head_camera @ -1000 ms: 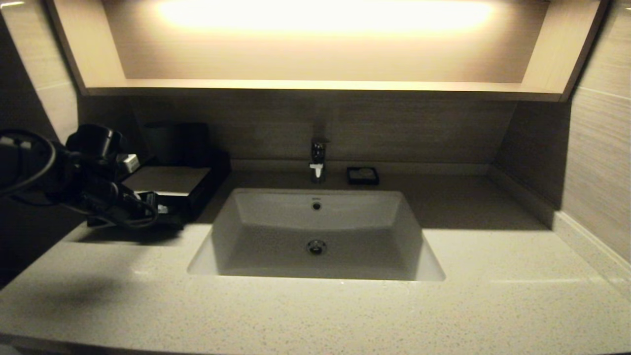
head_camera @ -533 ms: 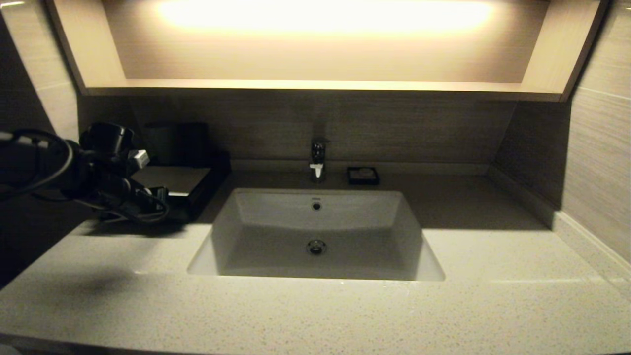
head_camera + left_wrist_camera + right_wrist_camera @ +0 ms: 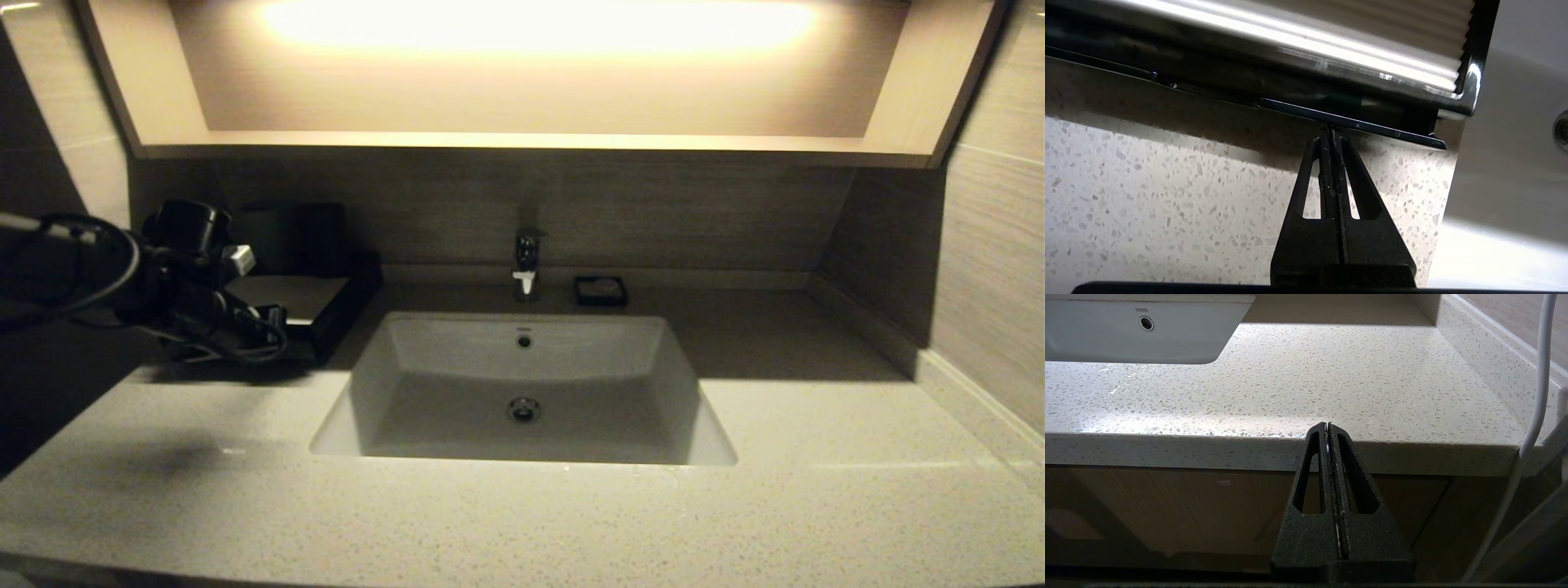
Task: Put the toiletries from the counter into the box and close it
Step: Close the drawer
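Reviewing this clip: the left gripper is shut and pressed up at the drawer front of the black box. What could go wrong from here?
1. The left gripper, shut, meets the drawer lip only at its narrow tips; it could slip over or under the thin edge.
2. The lip runs askew to the box front, so the drawer might jam instead of closing.
3. The box stands close to the basin edge; a push might shift the whole box.

A chrome tap [image 3: 526, 265] stood at the back, behind the basin. Just to its right sat a tiny black square dish [image 3: 601, 291] holding something pale. Above, a pale wooden shelf recess [image 3: 531, 143] glowed under a warm strip light [image 3: 539, 24]. A dark tumbler cup [image 3: 282, 237] stood at the back left, against the wall.
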